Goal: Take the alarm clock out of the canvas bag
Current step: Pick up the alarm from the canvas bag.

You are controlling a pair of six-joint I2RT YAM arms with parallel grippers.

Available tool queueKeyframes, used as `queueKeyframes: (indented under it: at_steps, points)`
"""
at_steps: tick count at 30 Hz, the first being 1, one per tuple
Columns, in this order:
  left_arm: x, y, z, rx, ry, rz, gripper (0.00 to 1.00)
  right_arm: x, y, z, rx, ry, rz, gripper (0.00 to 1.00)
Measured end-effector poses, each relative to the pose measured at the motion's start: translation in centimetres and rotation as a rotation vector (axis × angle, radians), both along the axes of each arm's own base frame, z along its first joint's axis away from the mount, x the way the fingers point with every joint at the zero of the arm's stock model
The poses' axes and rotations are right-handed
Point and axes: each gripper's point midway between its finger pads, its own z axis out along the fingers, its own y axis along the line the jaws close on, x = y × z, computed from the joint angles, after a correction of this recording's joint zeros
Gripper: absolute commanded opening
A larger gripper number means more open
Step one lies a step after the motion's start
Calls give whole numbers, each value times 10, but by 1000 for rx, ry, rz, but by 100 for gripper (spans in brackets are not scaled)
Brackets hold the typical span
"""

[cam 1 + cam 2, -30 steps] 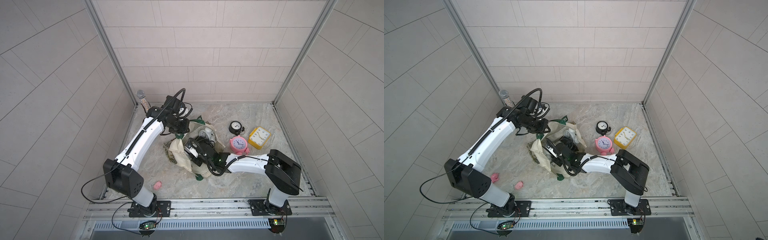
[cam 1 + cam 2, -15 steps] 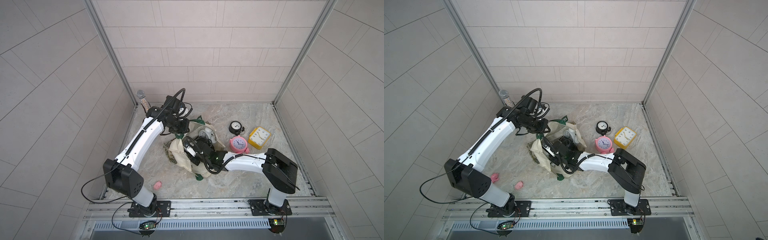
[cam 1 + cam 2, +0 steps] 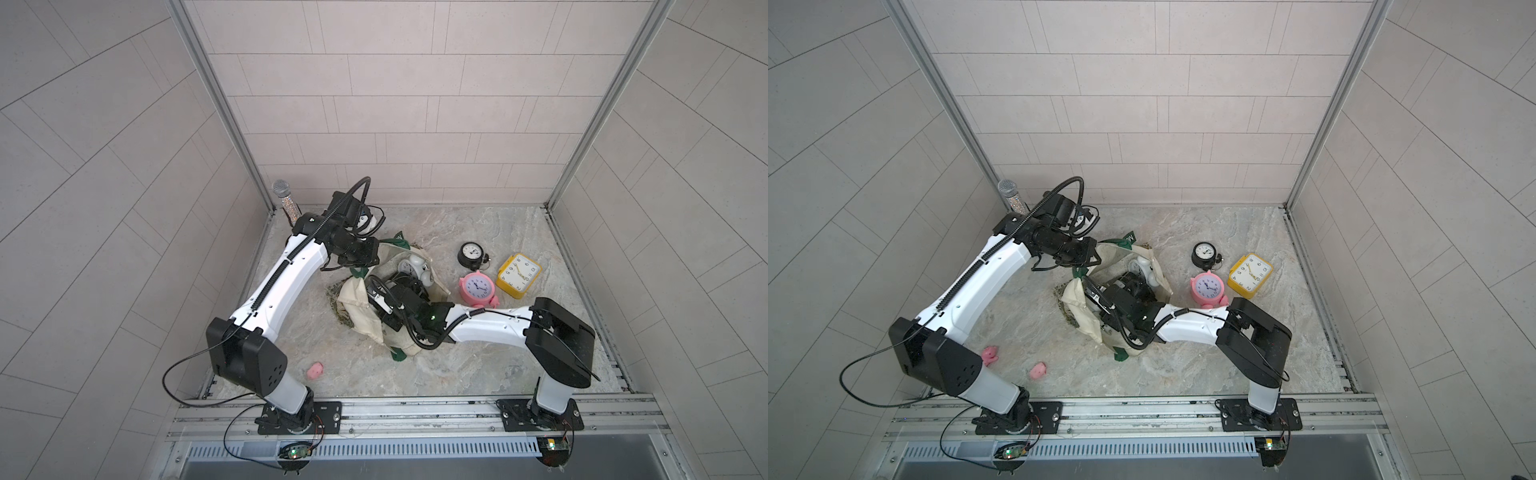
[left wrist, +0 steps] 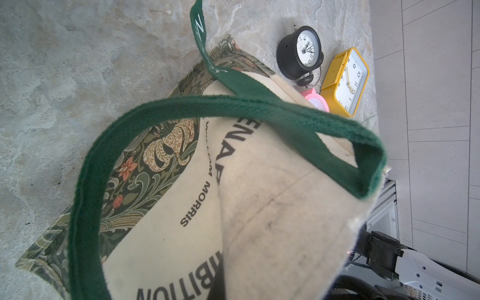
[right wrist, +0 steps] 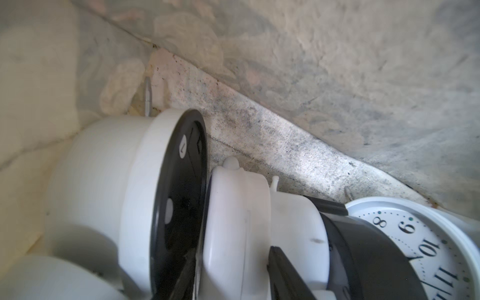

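The cream canvas bag lies on the stone floor with its mouth held up. My left gripper is shut on the bag's rim beside a green handle; cloth hides its fingers in the left wrist view. My right gripper is deep inside the bag. It is open, with a dark finger on each side of a white alarm clock. More white clocks lie against it, one showing its dial. In both top views a white clock shows in the bag's mouth.
Right of the bag stand a black clock, a pink clock and a yellow clock. A microphone leans in the back left corner. Small pink toys lie near the left arm's base.
My right arm has pushed a little further into the bag and its jaws have widened. The left arm and the bag's rim have stayed put.
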Motion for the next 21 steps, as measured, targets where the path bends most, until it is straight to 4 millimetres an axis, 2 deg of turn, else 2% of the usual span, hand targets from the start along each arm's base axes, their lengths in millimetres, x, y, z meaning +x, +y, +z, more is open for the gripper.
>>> queueKeyframes:
  at_steps: [4, 14, 19, 21]
  points:
    - [0, 0, 0, -1, -1, 0, 0, -1, -3, -4, -18, 9, -2, 48]
    - [0, 0, -1, -1, 2, -1, 0, -4, 6, -3, 2, 32, 26, 37]
    - [-1, 0, -1, -1, 3, -1, 0, -2, 9, -3, -2, 36, 24, 37]
    - [-1, 0, -2, -2, 5, -2, 0, -1, 10, -2, -2, 35, 21, 41]
